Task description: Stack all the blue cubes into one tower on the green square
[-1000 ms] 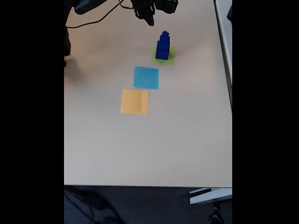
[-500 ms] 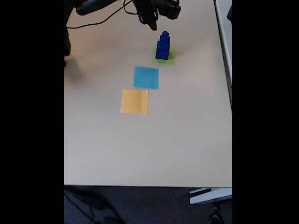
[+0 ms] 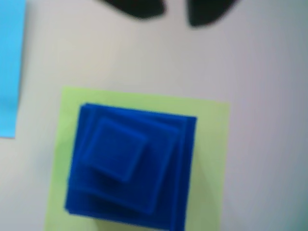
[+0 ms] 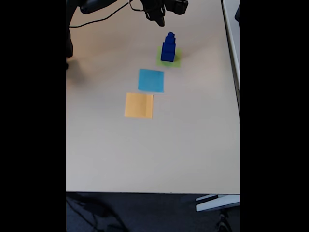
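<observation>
The tower (image 4: 168,47) of blue cubes stands on the green square (image 4: 175,60), and the empty claw (image 3: 175,12), tips apart, should lift straight away without bumping it.

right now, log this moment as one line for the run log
tower: blue cubes stacked on green square | gripper: apart from tower, holding nothing | light-blue square, orange square: bare

We see a flat light-blue paper square (image 4: 151,80) on the beige table (image 4: 193,145). A flat orange paper square (image 4: 139,105) lies just beside the light-blue one, nearer the table's front edge.
</observation>
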### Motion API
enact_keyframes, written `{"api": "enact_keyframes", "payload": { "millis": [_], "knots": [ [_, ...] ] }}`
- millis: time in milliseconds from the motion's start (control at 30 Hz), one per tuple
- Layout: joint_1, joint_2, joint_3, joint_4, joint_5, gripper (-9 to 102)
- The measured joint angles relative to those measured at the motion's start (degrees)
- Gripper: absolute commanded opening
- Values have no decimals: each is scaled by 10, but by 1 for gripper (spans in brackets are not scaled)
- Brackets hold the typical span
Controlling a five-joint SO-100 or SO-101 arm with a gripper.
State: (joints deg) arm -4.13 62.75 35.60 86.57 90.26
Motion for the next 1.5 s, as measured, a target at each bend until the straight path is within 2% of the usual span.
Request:
{"api": "enact_keyframes", "payload": {
  "millis": [1500],
  "knots": [
    [1,0,2,-11,2,0]
  ]
}}
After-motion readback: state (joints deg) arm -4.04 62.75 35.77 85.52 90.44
